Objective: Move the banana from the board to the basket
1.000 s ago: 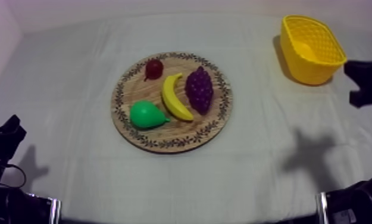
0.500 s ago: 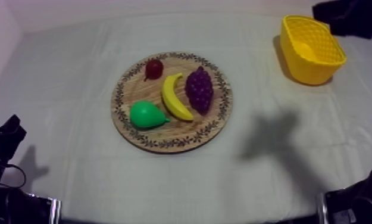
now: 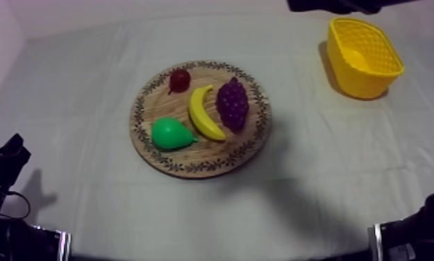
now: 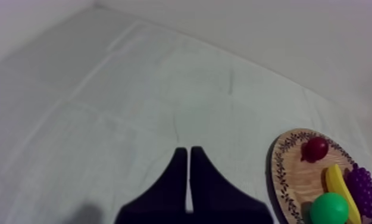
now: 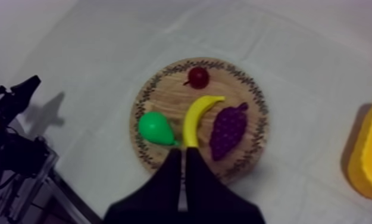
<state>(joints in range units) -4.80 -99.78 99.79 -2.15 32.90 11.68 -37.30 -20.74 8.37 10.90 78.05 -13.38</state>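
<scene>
The banana [image 3: 205,113] lies on the board [image 3: 216,150] at frame centre, between pear [image 3: 171,133] and grapes [image 3: 232,103]; basket [image 3: 364,57] upper right. Left tool [image 4: 189,150] and right tool [image 5: 183,151], both closed, grip nothing.

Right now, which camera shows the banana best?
The top view: the banana lies whole and uncovered on the wooden board, between pear and grapes. The right wrist view shows it nearly as well, one end close to the tips of the right claw. The left wrist view catches part of it behind the pear.
</scene>
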